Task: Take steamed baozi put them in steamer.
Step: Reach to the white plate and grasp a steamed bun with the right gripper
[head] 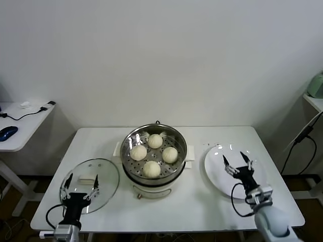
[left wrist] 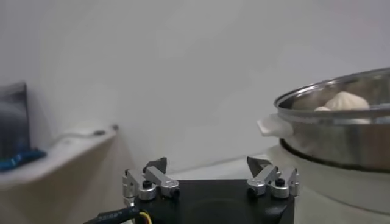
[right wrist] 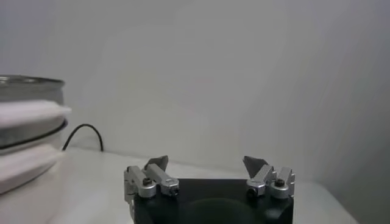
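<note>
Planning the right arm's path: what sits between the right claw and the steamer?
Only bare table and the near edge of the white plate lie between the right claw and the steamer; the head view shows it.

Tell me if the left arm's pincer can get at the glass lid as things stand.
Probably yes. The left pincer hangs open over the near edge of the glass lid, which lies flat on the table beside the steamer. Nothing lies between them, and the lid's white handle faces up just ahead of the pincer.
</note>
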Available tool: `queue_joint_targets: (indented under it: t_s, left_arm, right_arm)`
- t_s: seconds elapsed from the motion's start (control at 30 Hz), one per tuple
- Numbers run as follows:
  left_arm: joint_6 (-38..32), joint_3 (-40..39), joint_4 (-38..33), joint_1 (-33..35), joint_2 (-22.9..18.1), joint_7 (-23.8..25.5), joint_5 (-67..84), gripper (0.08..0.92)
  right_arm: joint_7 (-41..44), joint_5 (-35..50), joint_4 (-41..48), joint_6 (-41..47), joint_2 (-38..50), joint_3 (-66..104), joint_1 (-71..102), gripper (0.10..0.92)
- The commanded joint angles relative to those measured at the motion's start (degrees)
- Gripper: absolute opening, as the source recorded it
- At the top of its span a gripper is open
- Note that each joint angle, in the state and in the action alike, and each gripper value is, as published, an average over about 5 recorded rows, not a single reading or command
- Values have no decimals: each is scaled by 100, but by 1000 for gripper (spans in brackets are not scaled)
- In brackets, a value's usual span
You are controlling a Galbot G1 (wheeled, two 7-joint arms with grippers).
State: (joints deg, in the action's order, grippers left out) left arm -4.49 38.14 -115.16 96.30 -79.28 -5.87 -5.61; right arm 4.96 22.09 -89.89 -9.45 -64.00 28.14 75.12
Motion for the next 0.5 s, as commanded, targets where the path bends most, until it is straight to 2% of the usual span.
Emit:
queue_joint_targets:
  t_s: [0.03,0.27,0.5]
  left_arm:
    - [-906,102,580,-31,359,-750,-2860,823]
    - [-874,79,1811,-266,696,-1859,-5713,823]
    - [-824,23,2961,-649,812,-2490,-6471,823]
  right_arm:
    - [-246,-333,-333,-273,-923,494,1254,823]
    - [-315,-459,-504,-109,-991,424,1281,823]
    - [-312,-571,-479,-102,-1031,431,1259,823]
